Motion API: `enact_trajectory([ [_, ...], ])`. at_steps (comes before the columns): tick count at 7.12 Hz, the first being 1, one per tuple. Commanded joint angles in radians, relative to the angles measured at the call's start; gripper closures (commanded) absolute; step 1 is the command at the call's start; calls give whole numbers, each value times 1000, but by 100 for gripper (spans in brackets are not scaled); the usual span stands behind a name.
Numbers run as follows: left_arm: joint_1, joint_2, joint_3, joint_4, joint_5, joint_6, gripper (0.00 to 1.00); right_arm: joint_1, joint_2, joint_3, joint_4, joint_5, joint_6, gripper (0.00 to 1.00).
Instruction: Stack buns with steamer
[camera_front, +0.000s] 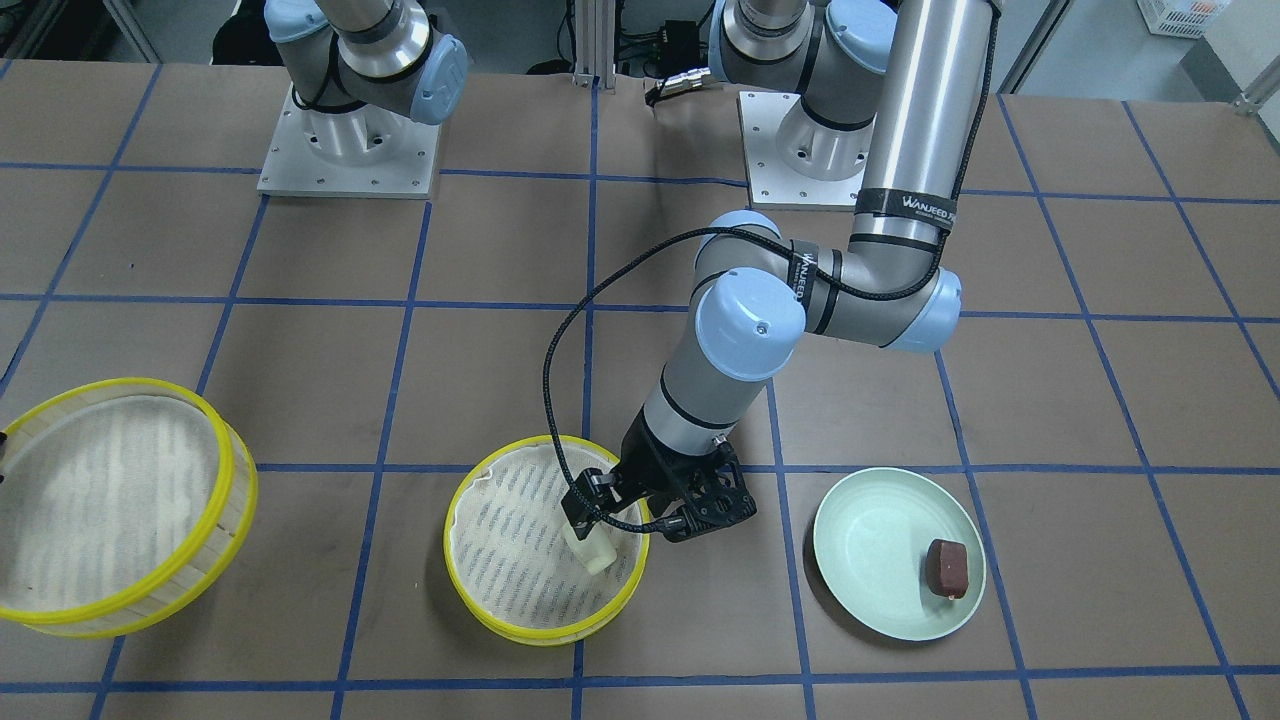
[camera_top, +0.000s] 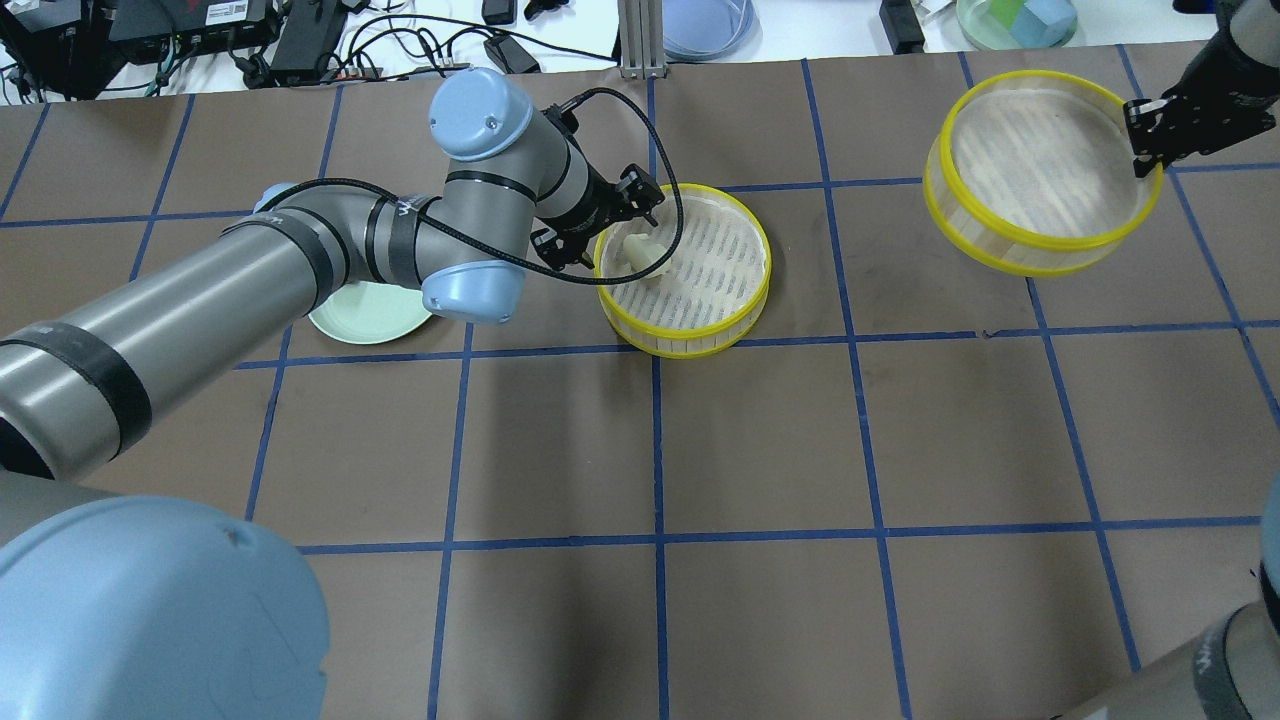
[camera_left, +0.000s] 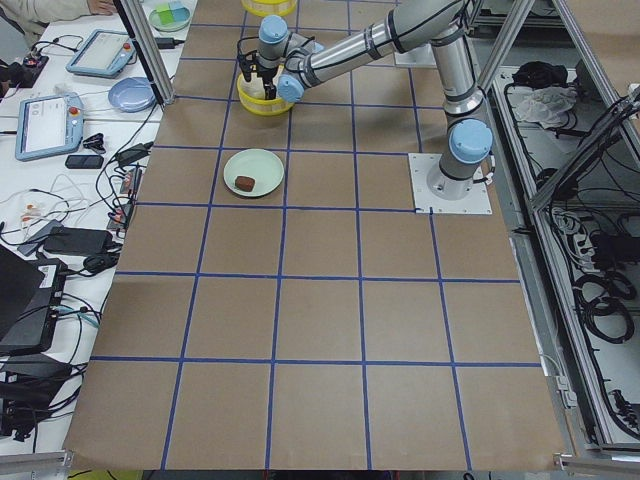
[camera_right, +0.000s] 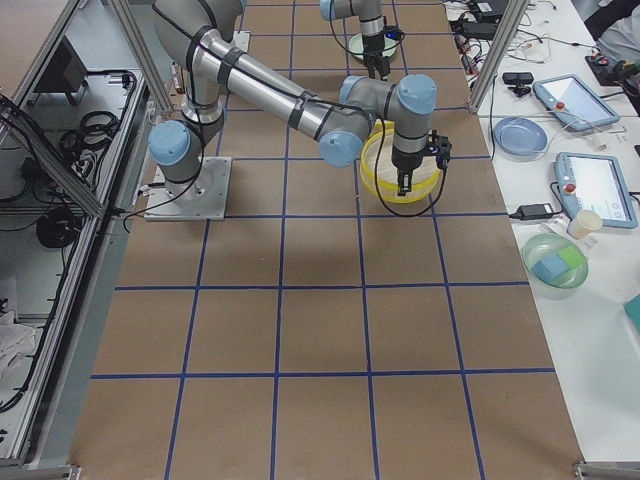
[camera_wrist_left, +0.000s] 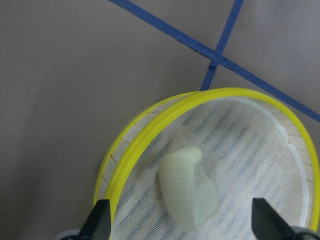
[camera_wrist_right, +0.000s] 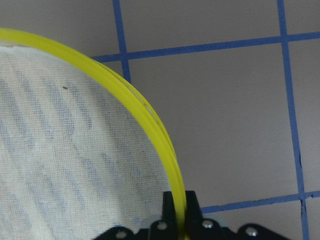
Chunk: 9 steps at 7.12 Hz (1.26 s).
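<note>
A table covered in brown paper carries a grid of blue tape lines. A pale green plate sits flat near the long edge that runs beside a white bench. On that bench lie a tangle of cables and adapters, a blue dish, a tablet, a second tablet and a clear bowl holding green and blue blocks.

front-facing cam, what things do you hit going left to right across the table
empty steamer tier → steamer tier with the cream bun in it → green plate with the brown bun on it
</note>
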Motion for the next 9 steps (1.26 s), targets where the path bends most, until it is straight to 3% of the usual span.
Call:
enact_trajectory([
  [1,49,33,38,-99,18,48,1,93,-37,7,2,-28,98,100],
  [2,110,49,65,-167,56,185,0,151,-44,8,18,-45,153,100],
  [6,386,36,68,-233,166,737,0,444,-30,27,20,-36,546,100],
  [7,394,13,62,-233,256,764,0,489,-12,25,9,-31,613,100],
  [9,411,-15,56,-232,294,970,0,538,51,27,-27,-30,692,100],
])
